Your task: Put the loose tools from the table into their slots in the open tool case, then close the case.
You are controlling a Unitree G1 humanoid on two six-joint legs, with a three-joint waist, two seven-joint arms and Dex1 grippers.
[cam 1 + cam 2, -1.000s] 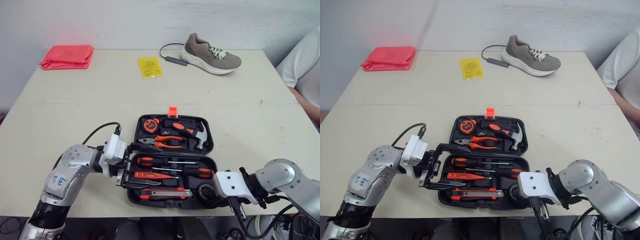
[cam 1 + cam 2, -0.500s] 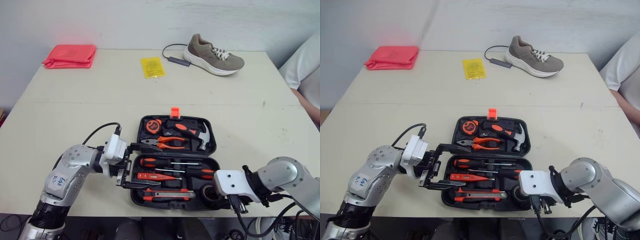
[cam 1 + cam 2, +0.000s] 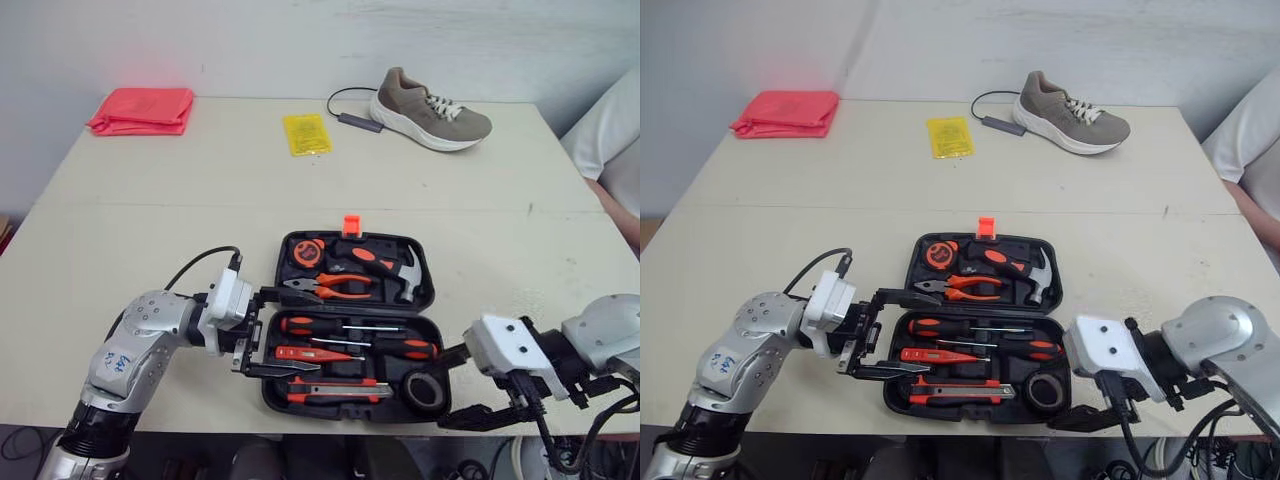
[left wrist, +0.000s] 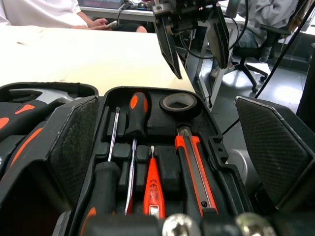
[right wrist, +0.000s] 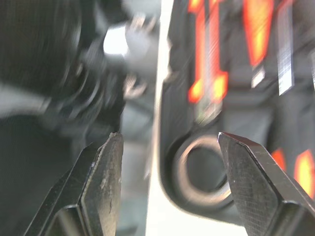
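The black tool case [image 3: 281, 265] lies open near the table's front edge. Its far half holds a tape measure [image 3: 301, 250], pliers [image 3: 330, 287] and a hammer [image 3: 385, 268]. Screwdrivers [image 3: 340, 325], a tester [image 3: 305, 353], a utility knife [image 3: 335, 388] and a black tape roll [image 3: 424, 390] sit in the near half. My left gripper [image 3: 297, 332] is open, its fingers spanning the near half's left end. My right gripper [image 3: 442, 390] stands open just off the case's front right corner, right of the tape roll [image 5: 199, 172], holding nothing.
A shoe [image 3: 430, 97] with a cable [image 3: 350, 120], a yellow packet [image 3: 303, 134] and a red cloth [image 3: 142, 110] lie at the table's far side. A person's white sleeve [image 3: 610, 120] shows at the right edge. The case sits close to the table's front edge.
My right gripper has opened and drawn back to the right, away from the tape roll, which stays in its slot. The left gripper has not moved. The camera shifted slightly.
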